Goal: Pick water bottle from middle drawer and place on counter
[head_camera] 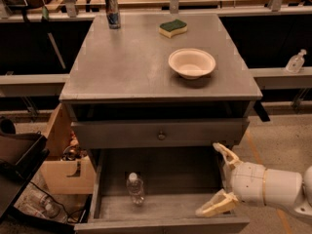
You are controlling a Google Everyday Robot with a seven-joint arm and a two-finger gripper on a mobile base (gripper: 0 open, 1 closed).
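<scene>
The water bottle (135,187), clear with a white cap, stands upright on the plank floor of the open middle drawer (161,209), left of centre. My gripper (217,179) is open and empty at the drawer's right side, fingers pointing left, well to the right of the bottle and about level with it. The grey counter (131,62) is the cabinet's top above.
On the counter stand a white bowl (191,63), a green-yellow sponge (173,28) and a dark drink can (112,9). The shallower knob drawer (159,133) sits just above the open one. A cardboard box (66,169) is on the floor left; a pump bottle (295,61) far right.
</scene>
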